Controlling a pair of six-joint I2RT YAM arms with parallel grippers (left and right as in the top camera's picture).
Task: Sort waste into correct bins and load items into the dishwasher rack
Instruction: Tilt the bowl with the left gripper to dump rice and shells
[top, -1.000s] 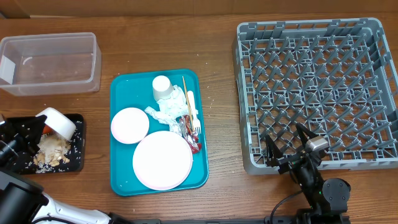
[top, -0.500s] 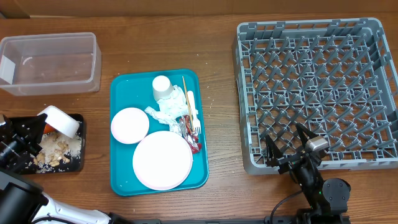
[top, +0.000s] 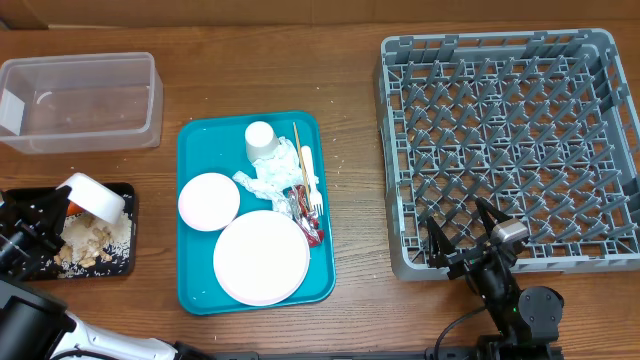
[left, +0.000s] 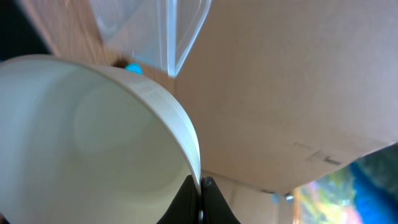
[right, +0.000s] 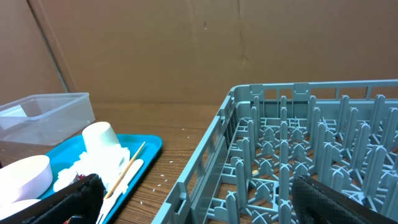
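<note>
Firstly, the surroundings: a teal tray (top: 190, 285) lies mid-table and carries a plate (top: 262, 257), a second bowl (top: 208, 200), a cup (top: 260, 138), napkins (top: 268, 178), a fork (top: 310, 185), a stick (top: 297, 145) and a red wrapper (top: 306, 228). The tub (top: 80, 100) stands far left, well apart from the rack (top: 510, 150) on the right. The black tray (top: 128, 225) is near the left edge, with scraps (top: 85, 240) spread in it.

The left gripper (top: 62, 205) is clenched on the rim of a bowl (top: 97, 196) and holds it tilted above the far part of the black tray, close over the scraps. The arm itself covers the tray's left side.

Only the left wrist view shows the grip closely: the left gripper (left: 200, 194) pinches the wall of the bowl (left: 93, 143), one finger inside and one outside, and the inside looks plain white. A corner of the tub (left: 180, 37) shows behind it. The black tray shows clearly only from overhead. The right wrist view gives the side look: the pegs of the rack (right: 298, 149), the cup (right: 102, 140) and the stick (right: 127, 160).

The right gripper (top: 462, 232) sits above the rack's near wall and points toward the far side. Its jaws are spread wide and grasp nothing
</note>
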